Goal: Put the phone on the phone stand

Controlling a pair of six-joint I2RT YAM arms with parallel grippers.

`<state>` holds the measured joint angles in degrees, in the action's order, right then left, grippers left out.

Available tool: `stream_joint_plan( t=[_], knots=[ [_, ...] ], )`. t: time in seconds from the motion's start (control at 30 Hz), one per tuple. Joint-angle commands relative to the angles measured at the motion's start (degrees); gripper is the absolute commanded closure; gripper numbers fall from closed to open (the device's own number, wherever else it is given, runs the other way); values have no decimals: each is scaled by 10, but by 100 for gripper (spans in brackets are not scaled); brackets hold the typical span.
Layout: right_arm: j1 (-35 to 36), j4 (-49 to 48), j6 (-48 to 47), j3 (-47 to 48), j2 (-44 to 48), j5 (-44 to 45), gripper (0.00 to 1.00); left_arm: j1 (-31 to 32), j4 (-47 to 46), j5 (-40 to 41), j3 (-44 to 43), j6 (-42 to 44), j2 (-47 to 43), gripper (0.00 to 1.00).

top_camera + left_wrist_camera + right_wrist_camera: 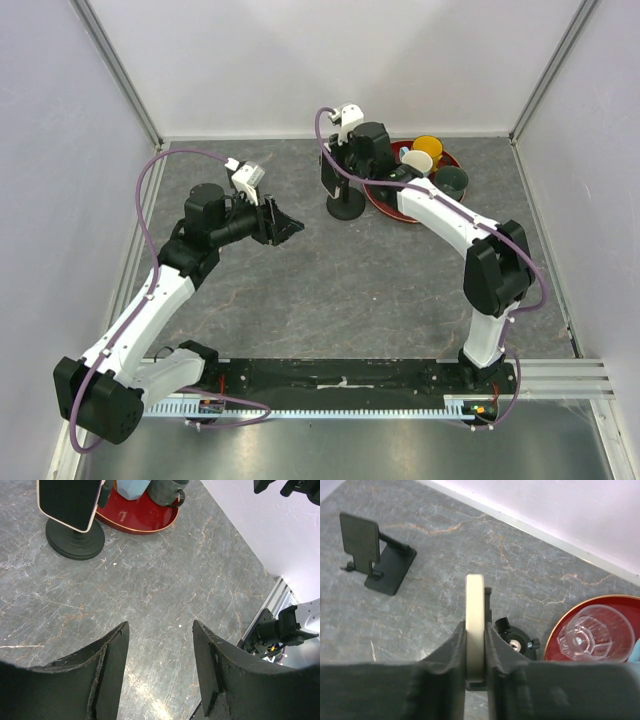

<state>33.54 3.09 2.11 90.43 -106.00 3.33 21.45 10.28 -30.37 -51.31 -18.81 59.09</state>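
Two tools: left tool (160, 650) and right tool (475, 630). One phone (474, 600), between the right tool's fingers. Two stands: round-based stand (75, 537) under the right tool, and folding stand (370, 550) to its left in the wrist view. One red tray (145, 520). Three cups seen from above: yellow cup (428, 148), pale cup (415, 162) and dark green cup (452, 182). Whether the clear glass (595, 632) is a fourth is unclear.

Bright even light, faint shadows, sharp

Top view: high above and behind the arm bases, looking steeply down on the whole grey table (330, 300). Left wrist view: well above the table, looking past its own fingers (107, 680) toward the phone (67, 502) and red tray (145, 517). Right wrist view: close above that phone's edge, with the tray at right.
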Motion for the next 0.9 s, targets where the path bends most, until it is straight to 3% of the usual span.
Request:
stream_joint_plan(
  t=[0.0,0.03,0.07,0.1,0.2,0.23,0.37,0.5,0.67,0.87],
  knots=[
    [-15,-25,-51,10,1,-109,93,-4,-23,-15,-2,-12,-5,40],
    [-24,-23,-64,11,0,-136,100,-4,-23,-15,-2,-12,-2,40],
    [-33,-23,-75,13,-3,-164,100,-4,-23,-16,-2,-12,-2,40],
    [-43,-20,-101,22,-5,-253,100,-4,-24,-17,-2,-12,0,40],
    [-78,19,-173,51,-21,-390,100,-4,-23,-18,-2,-12,1,40],
    [-94,43,-185,61,-34,-471,100,-4,-23,-18,-1,-11,3,40],
    [-123,72,-222,104,-75,-633,100,-4,-25,-22,-2,-12,18,41],
    [-135,103,-242,169,-119,-683,100,-4,-28,-25,1,-13,27,41],
    [-144,314,-360,325,-209,-670,100,-5,-33,-27,2,-13,30,41],
    [-144,350,-382,375,-242,-669,100,-6,-36,-29,2,-14,29,41]
  ],
)
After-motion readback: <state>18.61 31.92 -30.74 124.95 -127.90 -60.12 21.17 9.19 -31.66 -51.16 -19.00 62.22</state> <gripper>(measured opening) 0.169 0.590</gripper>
